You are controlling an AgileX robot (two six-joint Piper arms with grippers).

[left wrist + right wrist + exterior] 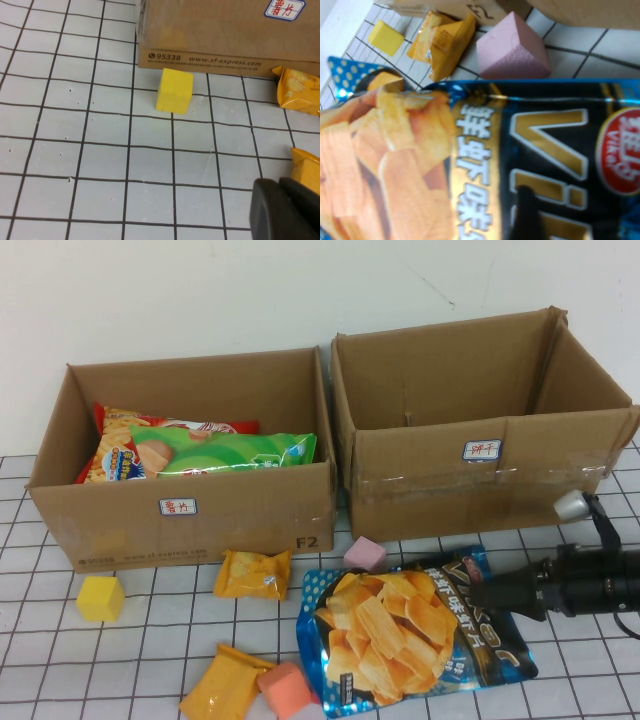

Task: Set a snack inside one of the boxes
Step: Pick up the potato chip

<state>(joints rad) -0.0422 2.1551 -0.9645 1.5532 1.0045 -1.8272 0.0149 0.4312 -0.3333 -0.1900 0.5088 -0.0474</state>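
Note:
A large blue chip bag [400,630] lies on the gridded table in front of the two cardboard boxes; it fills the right wrist view [470,165]. My right gripper [497,592] reaches in from the right and is closing on the bag's right edge; one dark finger [525,215] lies on top of the bag. The left box [180,510] holds a green bag [235,452] and a red-orange bag [125,450]. The right box [480,480] looks empty. My left gripper [281,185] is shut and empty, hovering over the table near a small orange packet [306,167].
Two small orange packets [255,573] [225,685] lie on the table. A yellow cube [100,597] sits by the left box, a pink cube [365,553] between the boxes and a salmon cube [287,690] at the front edge.

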